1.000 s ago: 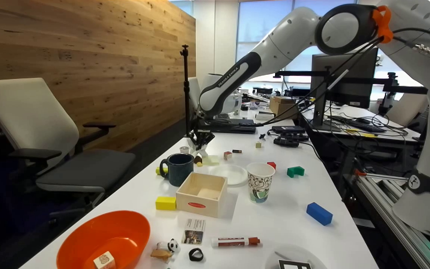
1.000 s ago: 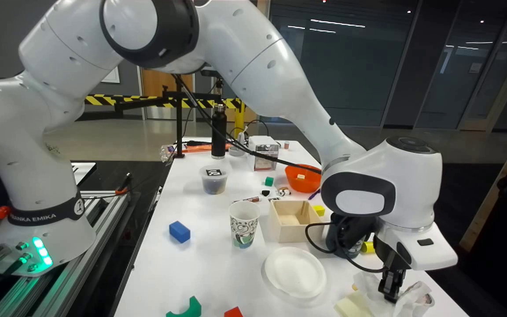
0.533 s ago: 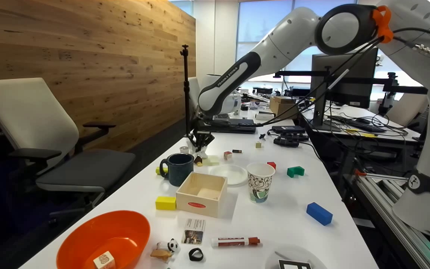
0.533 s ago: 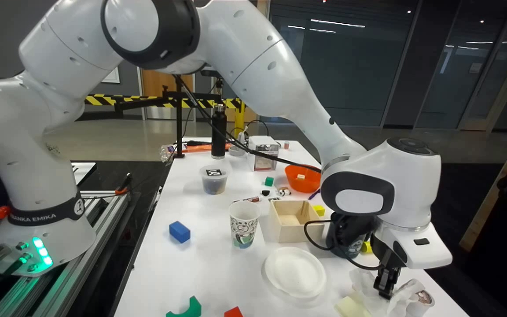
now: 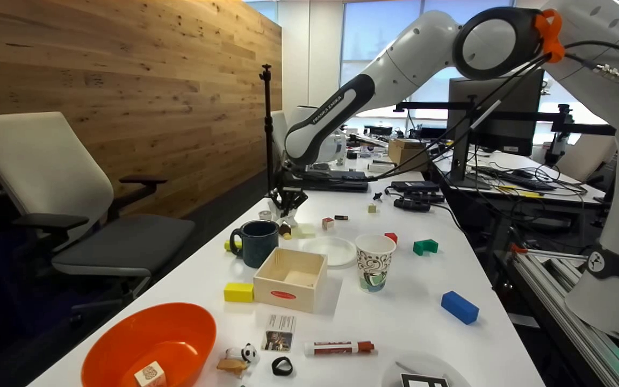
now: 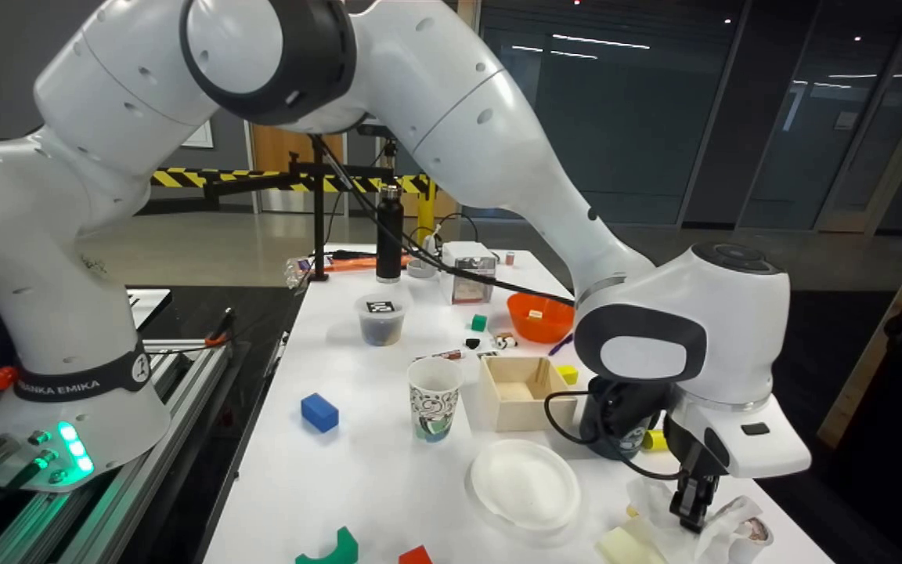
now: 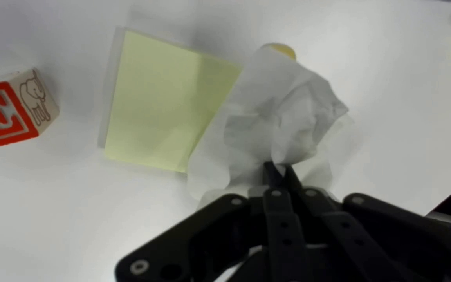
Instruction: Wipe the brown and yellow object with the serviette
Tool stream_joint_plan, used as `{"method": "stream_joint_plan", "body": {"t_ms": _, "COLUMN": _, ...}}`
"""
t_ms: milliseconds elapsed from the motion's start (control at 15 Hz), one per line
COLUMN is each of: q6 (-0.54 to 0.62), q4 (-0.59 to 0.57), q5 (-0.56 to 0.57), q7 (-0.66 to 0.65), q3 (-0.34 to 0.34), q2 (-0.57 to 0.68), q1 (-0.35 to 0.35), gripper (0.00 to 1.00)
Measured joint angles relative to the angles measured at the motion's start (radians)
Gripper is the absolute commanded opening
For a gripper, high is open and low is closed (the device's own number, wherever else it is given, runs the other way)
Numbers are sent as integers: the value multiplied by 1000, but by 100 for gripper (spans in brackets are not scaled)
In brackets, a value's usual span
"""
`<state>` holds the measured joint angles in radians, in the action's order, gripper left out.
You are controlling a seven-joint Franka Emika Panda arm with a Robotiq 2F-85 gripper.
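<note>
The serviette point(image 7: 249, 102), thin, white and crumpled, hangs pinched between the fingertips of my gripper point(image 7: 279, 170), which is shut on it low over the table. It drapes over the brown and yellow object: in the wrist view only a yellow edge point(image 7: 283, 50) pokes out beyond the paper. An exterior view shows the object point(image 5: 285, 231) just below my gripper point(image 5: 289, 214), its brown part facing that camera. From the opposite angle the serviette point(image 6: 657, 513) spreads to both sides of the fingers and leaves just a yellow sliver in sight.
A pale yellow note pad point(image 7: 163, 102) lies partly under the serviette, and a letter block point(image 7: 10, 109) is beside it. Close by stand the dark mug point(image 5: 258, 244), a white plate point(image 6: 525, 484), a small cup point(image 5: 265, 215) and a wooden box point(image 5: 288, 293).
The gripper and serviette have shifted slightly and come most of the way back. The yellow sliver was covered half a second ago and shows again now. The grip is unchanged.
</note>
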<state>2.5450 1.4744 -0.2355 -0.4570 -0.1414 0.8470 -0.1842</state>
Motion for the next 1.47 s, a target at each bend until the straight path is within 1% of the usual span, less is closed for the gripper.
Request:
{"method": "stream_joint_plan", "body": {"t_ms": 267, "q6": 0, "q4": -1, "q5": -16, "q7": -7, "q3": 3, "q2": 2, "q1": -9, "gripper": 1}}
{"method": "stream_joint_plan", "body": {"t_ms": 333, "q6": 0, "q4": -2, "q5": -22, "q7": -7, "q3": 3, "q2": 2, "q1": -11, "gripper": 2}}
{"method": "stream_joint_plan", "body": {"t_ms": 1133, "q6": -1, "q4": -17, "q5": -25, "q7": -13, "q3": -2, "q2": 17, "q1": -8, "gripper": 1}}
{"method": "stream_joint_plan", "body": {"t_ms": 1267, "q6": -22, "q4": -50, "q5": -25, "q7": -27, "q3": -5, "q2": 48, "q1": -8, "gripper": 1}}
{"method": "stream_joint_plan", "body": {"t_ms": 1467, "q6": -90, "q4": -136, "q5": -25, "q7": -67, "q3": -8, "q2": 89, "q1": -10, "gripper": 1}}
